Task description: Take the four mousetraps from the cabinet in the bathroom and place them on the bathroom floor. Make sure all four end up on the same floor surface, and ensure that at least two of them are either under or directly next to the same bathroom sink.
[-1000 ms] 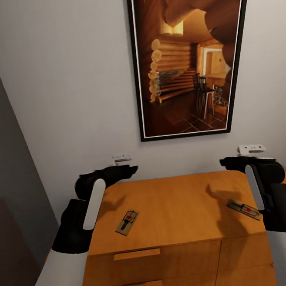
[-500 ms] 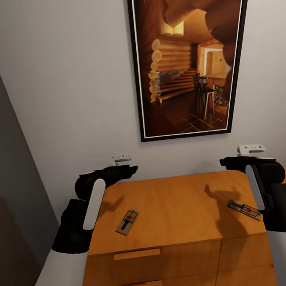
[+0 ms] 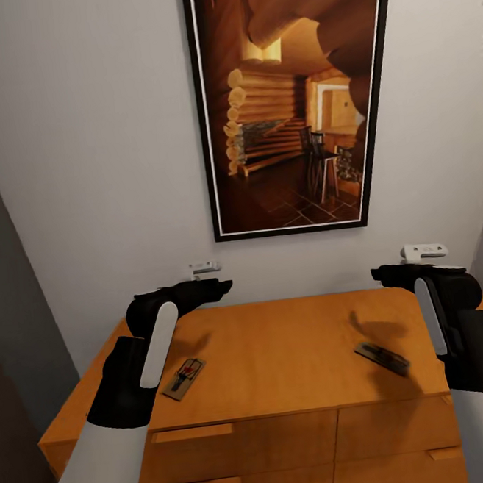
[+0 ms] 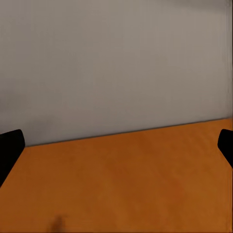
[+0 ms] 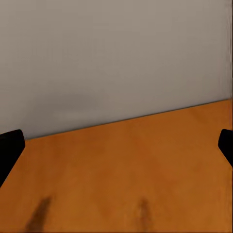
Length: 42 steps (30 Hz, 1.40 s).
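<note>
Nearest in the head view, the orange-brown cabinet shows its drawer fronts with slim bar handles, and on its flat top lie two mousetraps: the left mousetrap just beside the left arm, the right mousetrap near the right arm, the two well apart. Both arms reach forward above the top, the left gripper and the right gripper each with jaws spread wide and nothing between them, dark fingertips at the edges of the wrist views. Behind the cabinet stands a grey wall bearing a framed picture of a log interior.
</note>
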{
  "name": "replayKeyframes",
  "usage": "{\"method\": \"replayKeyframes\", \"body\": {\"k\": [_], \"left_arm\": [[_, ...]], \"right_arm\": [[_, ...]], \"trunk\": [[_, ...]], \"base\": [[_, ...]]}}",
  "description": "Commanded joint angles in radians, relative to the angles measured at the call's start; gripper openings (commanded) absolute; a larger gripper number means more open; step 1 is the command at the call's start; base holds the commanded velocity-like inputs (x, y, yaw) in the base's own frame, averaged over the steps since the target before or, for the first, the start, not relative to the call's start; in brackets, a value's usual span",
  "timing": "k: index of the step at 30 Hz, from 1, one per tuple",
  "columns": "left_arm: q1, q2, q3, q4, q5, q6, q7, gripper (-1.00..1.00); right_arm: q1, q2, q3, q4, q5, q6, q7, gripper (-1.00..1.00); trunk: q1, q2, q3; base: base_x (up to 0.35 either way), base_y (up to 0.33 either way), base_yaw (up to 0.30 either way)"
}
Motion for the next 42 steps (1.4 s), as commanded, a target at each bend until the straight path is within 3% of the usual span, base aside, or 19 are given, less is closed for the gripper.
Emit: {"method": "replayKeyframes", "body": {"k": [1, 25, 29, 42], "left_arm": [[-0.001, 0.000, 0.000, -0.001, 0.011, 0.004, 0.010, 1.00], [-0.001, 0.001, -0.001, -0.001, 0.011, 0.005, 0.006, 1.00], [-0.001, 0.016, 0.000, 0.022, 0.006, 0.004, 0.013, 1.00], [-0.001, 0.023, 0.000, 0.050, 0.002, 0.004, 0.012, 1.00]], "right_arm": [[-0.001, -0.001, 0.000, -0.001, -0.001, 0.004, -0.003, 1.00], [-0.001, -0.009, -0.001, -0.001, -0.012, 0.004, 0.003, 1.00], [0.012, 0.014, -0.018, 0.022, -0.015, 0.004, -0.020, 1.00], [0.027, 0.016, -0.026, 0.043, -0.009, 0.004, -0.032, 1.00]], "trunk": [[0.000, -0.001, -0.001], [0.000, -0.001, -0.001], [0.000, -0.001, -0.001], [0.000, -0.001, -0.001]], "base": [[0.000, -0.171, 0.000], [0.000, -0.033, 0.000], [0.000, 0.000, 0.000], [0.000, 0.000, 0.000]]}}
